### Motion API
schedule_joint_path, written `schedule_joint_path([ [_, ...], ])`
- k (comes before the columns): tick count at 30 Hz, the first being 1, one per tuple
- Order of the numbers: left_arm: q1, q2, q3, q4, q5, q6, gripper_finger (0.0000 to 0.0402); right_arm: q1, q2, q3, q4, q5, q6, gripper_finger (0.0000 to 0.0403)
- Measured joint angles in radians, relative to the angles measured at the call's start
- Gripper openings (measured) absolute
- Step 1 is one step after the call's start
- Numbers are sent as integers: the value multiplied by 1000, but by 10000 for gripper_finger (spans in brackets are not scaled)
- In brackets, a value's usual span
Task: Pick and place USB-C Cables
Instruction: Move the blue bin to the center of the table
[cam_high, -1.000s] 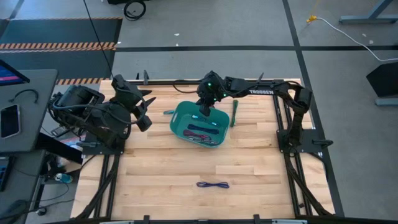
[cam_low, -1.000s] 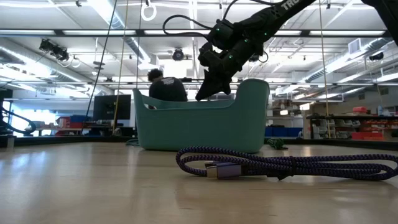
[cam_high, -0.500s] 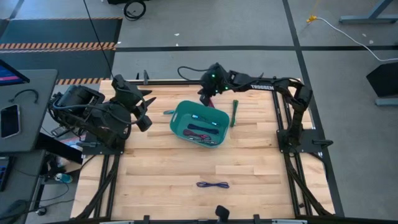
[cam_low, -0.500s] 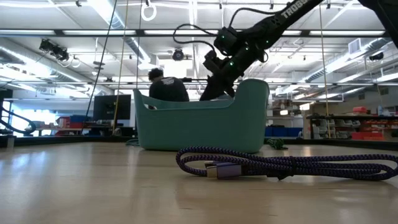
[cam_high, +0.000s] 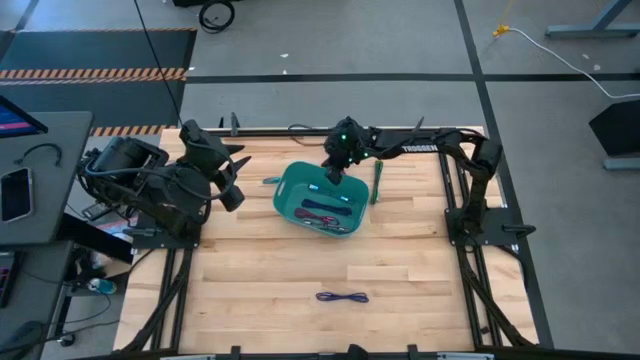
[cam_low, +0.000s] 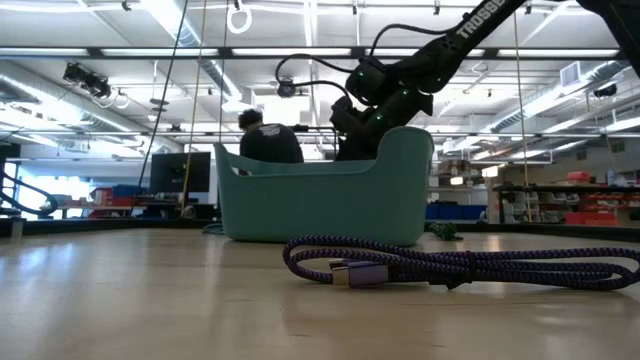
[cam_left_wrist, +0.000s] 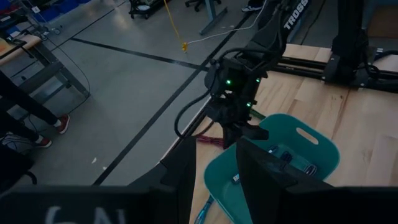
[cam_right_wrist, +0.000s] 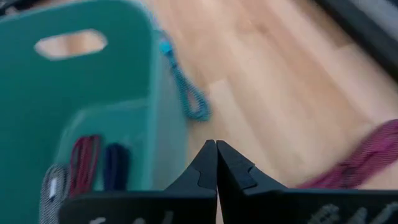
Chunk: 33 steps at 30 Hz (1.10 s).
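A teal bin (cam_high: 281, 196) stands mid-table and holds several cables, among them a maroon one (cam_right_wrist: 84, 158), a dark blue one (cam_right_wrist: 115, 165) and a grey one (cam_right_wrist: 55, 186). On the wood lie a purple cable (cam_high: 342, 297) near the front edge, a green cable (cam_high: 377, 183) right of the bin, a teal cable (cam_right_wrist: 186, 93) left of it and a maroon cable (cam_right_wrist: 367, 158) behind it. My right gripper (cam_right_wrist: 216, 148) is shut and empty, hovering at the bin's far rim. My left gripper (cam_left_wrist: 216, 171) waits open at the table's left.
The right arm reaches in from the table's right far corner over the green cable. Black frame rails run along the table's far and side edges. Bare wood lies between the bin and the purple cable (cam_low: 450, 265). A person shows in the room behind the bin.
My right gripper swung from above the bin's far part toward the table's far edge, then came back to the bin's far rim, ending lower than before. The bin and the cables have stayed where they were.
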<state>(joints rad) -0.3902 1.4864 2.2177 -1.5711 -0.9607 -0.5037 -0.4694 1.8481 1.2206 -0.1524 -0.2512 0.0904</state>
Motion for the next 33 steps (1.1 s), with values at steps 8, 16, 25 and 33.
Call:
schedule_joint_path([
  [8,0,0,0,0,0,0,121,62,0,-21,36,-62,-19,0],
  [16,0,0,0,0,0,0,121,96,0,-22,54,-136,-52,0],
  [25,0,0,0,0,0,0,121,103,0,-22,71,-211,-67,0],
  [33,0,0,0,0,0,0,121,140,0,-21,71,-265,-73,0],
])
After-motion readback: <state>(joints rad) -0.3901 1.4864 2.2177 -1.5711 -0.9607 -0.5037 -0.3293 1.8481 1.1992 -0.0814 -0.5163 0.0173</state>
